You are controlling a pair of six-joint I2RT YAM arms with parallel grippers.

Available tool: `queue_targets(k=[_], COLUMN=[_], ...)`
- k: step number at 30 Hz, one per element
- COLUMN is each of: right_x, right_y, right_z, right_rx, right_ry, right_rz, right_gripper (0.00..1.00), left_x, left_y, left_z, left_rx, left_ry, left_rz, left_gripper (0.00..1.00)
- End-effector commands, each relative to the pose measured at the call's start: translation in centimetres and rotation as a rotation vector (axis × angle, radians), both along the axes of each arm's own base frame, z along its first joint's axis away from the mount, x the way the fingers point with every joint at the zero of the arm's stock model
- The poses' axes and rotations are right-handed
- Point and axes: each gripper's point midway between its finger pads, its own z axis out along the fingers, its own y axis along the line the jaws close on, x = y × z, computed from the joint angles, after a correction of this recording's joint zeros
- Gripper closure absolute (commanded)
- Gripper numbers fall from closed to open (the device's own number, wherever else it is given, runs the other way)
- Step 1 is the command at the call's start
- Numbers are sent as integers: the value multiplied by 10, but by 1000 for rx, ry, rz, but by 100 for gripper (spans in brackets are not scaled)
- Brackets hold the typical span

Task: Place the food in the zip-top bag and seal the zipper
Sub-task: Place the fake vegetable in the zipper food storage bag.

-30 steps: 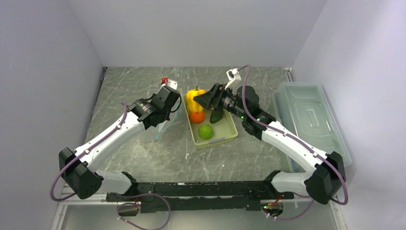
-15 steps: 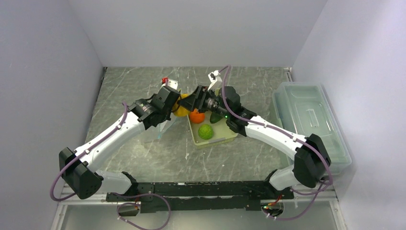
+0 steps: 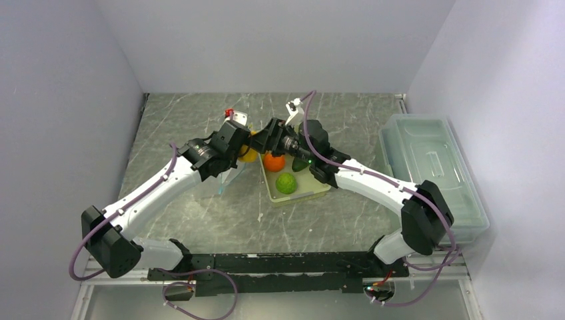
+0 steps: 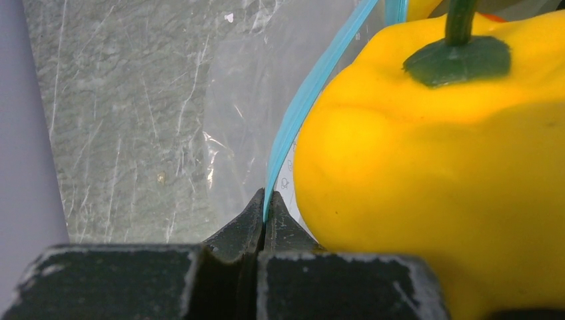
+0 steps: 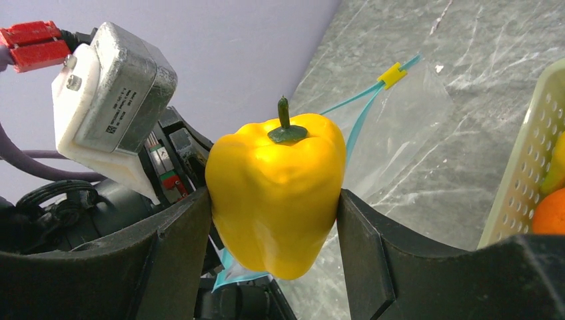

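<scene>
A glossy, lobed yellow pepper [image 5: 276,193] is clamped between the wide-set fingers of the right tool [image 5: 273,207], just left of the perforated pale basket [image 3: 314,189], which holds an orange fruit [image 3: 273,162] and a green ball [image 3: 286,183]. The left tool [image 4: 264,217], closed tight, pinches the thin blue zipper [image 4: 313,93] of the crinkly clear bag [image 4: 236,100].

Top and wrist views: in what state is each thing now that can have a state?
pepper: clamped in the right gripper, at the bag's mouth
bag: mouth open
zipper: unsealed, pinched by the left gripper
left gripper: shut on the zipper
right gripper: shut on the pepper
basket: holds an orange fruit and a green ball
box: lid on
</scene>
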Motion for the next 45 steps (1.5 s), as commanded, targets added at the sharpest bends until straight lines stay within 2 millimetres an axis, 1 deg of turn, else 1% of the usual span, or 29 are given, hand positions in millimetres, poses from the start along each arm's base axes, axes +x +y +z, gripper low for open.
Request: queue_targets(k=[1, 4, 11, 15, 22, 24, 28, 31, 38, 40, 42, 45], right_x=[-2, -3, -2, -3, -3, -5, -7, -11, -13, -15, -12, -12], right_y=[0, 5, 21, 29, 24, 23, 23, 25, 24, 24, 22, 26], right_z=[54, 57, 42, 34, 19, 17, 10, 0, -37, -47, -52, -53], right_rx=[136, 161, 195, 172, 98, 83, 11, -67, -248, -272, -281, -281], right_ry=[-86, -72, -6, -1, -19, -30, -70, -94, -99, -94, -96, -98], right_rz=[-14, 3, 16, 15, -18, -24, -36, -38, -33, -27, -54, -51], right_gripper=[76, 77, 77, 78, 78, 78, 78, 78, 79, 79, 78, 78], left_x=[2, 1, 0, 0, 1, 1, 2, 2, 0, 0, -1, -2], left_y=[-5, -6, -7, -6, -2, 0, 4, 6, 7, 7, 7, 6], left_z=[10, 12, 15, 17, 20, 20, 22, 25, 34, 36, 37, 39], left_rx=[-60, -69, -91, -101, -104, -103, -103, -111, -135, -143, -149, -162], left_ry=[-39, -44, -48, -57, -67, -70, -76, -88, -123, -127, -133, -140], left_rz=[9, 6, 5, 8, 18, 25, 40, 45, 38, 36, 33, 25], left_gripper=[100, 100, 100, 100, 100, 100, 100, 100, 100, 100, 100, 100])
